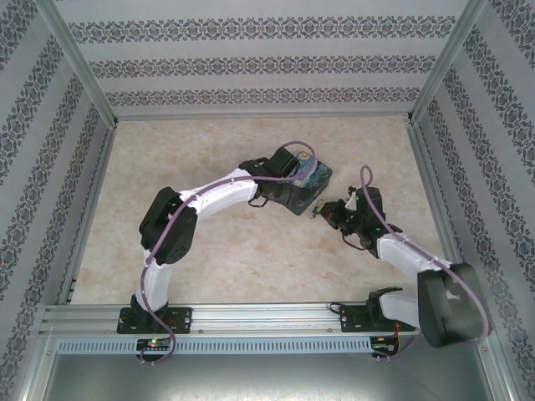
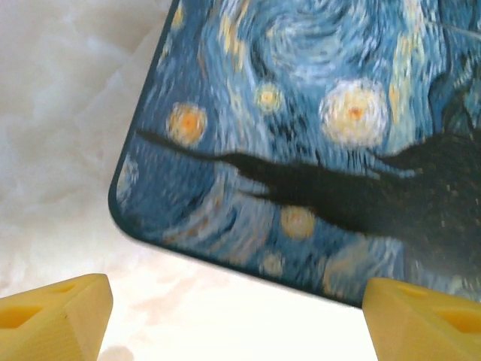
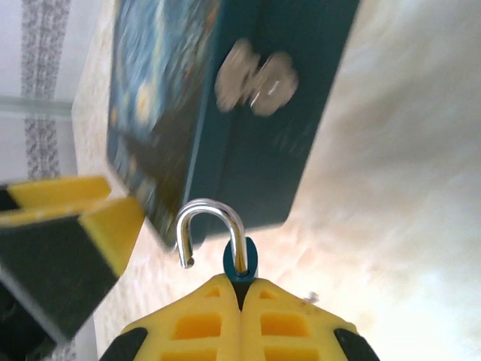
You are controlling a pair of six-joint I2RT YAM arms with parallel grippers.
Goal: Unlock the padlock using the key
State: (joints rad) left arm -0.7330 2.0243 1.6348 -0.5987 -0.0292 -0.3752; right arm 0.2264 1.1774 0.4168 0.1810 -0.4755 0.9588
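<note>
Right wrist: padlock (image 3: 240, 259) in end effector (image 3: 240, 288)

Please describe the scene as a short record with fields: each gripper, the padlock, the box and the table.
left gripper: open, holding nothing, hovering by a rounded corner of the box
right gripper: shut on the padlock
padlock: blue body pinched between the right gripper's fingertips; shackle open, one end free in the air
box: Starry Night print, lying on the table, lid down
latch: metal, on the box's side wall, blurred
table: pale marbled surface
</note>
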